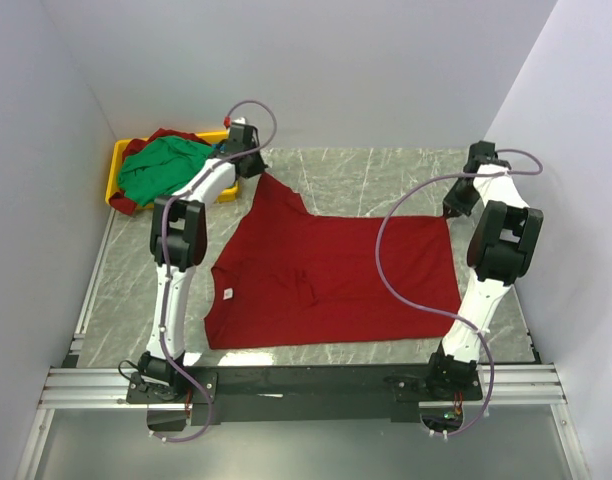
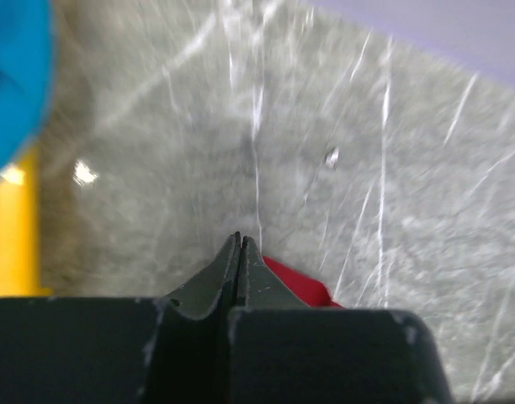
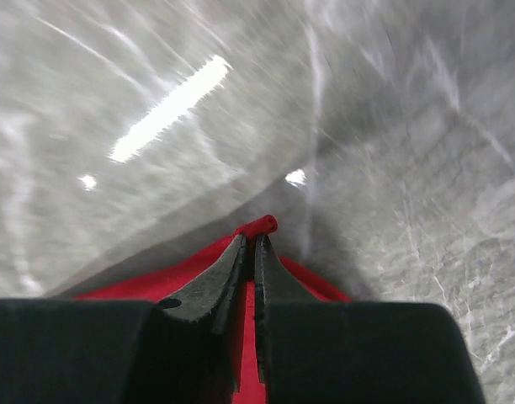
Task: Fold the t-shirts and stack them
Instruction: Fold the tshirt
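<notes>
A deep red t-shirt (image 1: pixel 336 280) lies spread flat on the marble table, with its small white neck label (image 1: pixel 229 292) at the left. My left gripper (image 1: pixel 254 168) is at the shirt's far left corner, which is pulled to a point. In the left wrist view the jaws (image 2: pixel 241 240) are closed, with red cloth (image 2: pixel 295 282) under them. My right gripper (image 1: pixel 452 212) is at the far right corner. In the right wrist view it (image 3: pixel 251 240) pinches a red fold (image 3: pixel 259 225) that pokes past the tips. Green (image 1: pixel 161 165) and red (image 1: pixel 166 135) shirts lie heaped at the back left.
The yellow plastic tray (image 1: pixel 116 170) holds the heaped shirts at the back left corner, close to my left gripper. In the left wrist view blue cloth (image 2: pixel 13 76) and the tray's edge (image 2: pixel 9 227) show at the left. White walls enclose the table on three sides.
</notes>
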Controlling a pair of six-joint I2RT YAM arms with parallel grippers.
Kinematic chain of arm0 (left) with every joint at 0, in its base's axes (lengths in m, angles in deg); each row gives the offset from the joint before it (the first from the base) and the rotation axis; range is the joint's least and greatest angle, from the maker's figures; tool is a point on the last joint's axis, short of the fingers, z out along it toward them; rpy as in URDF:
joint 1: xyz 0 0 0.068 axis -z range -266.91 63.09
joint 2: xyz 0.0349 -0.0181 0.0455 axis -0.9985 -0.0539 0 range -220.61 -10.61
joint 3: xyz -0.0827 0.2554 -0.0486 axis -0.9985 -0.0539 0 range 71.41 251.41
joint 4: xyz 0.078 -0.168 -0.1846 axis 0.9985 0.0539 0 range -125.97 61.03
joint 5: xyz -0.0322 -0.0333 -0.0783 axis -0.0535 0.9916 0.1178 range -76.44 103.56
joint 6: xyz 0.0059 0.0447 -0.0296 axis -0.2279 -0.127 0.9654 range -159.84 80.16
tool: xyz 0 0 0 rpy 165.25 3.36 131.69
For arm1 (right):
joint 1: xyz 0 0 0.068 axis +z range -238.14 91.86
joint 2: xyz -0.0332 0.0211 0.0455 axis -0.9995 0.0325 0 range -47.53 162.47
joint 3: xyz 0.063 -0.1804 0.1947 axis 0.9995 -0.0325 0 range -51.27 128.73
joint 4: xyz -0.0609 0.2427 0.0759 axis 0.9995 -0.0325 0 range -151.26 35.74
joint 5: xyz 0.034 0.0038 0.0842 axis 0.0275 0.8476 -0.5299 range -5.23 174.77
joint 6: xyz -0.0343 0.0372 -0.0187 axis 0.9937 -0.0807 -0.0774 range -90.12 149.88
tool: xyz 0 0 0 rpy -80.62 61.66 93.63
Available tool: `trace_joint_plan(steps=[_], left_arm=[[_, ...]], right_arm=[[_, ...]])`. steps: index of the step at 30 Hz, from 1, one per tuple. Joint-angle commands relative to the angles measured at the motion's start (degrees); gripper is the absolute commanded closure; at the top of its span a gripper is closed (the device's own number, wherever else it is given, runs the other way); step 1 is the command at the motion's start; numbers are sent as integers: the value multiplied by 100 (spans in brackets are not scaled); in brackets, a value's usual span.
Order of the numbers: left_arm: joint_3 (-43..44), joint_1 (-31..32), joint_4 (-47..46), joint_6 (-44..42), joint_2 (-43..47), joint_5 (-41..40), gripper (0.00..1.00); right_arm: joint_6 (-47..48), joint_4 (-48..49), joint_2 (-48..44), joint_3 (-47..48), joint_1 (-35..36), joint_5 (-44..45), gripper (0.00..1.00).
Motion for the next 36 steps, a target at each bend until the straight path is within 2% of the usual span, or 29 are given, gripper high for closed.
trace_joint_plan(steps=[1,11,14,17,24,36], left_arm=[[252,-149,-257,-130,258,347,100],[666,-377,-888,11,389,1234,100],[132,-369,-1265,11,845,1577,100],[-842,-369,-1433,-50,1442,1849,100],[-2751,-316,-1469,-341,3084,2157,100],[-5204,325,-1478,-191,4940,1859,100]], right_arm=[[33,-170,91,698,53,7,100],[60,-355,391,1420,149,-55,100],[86,-215,330,1210,167,-46,100],[130,-118,224,911,167,-2,100],[253,-3,-100,437,167,147,100],[201,330,-988,-846,167,481,100]])
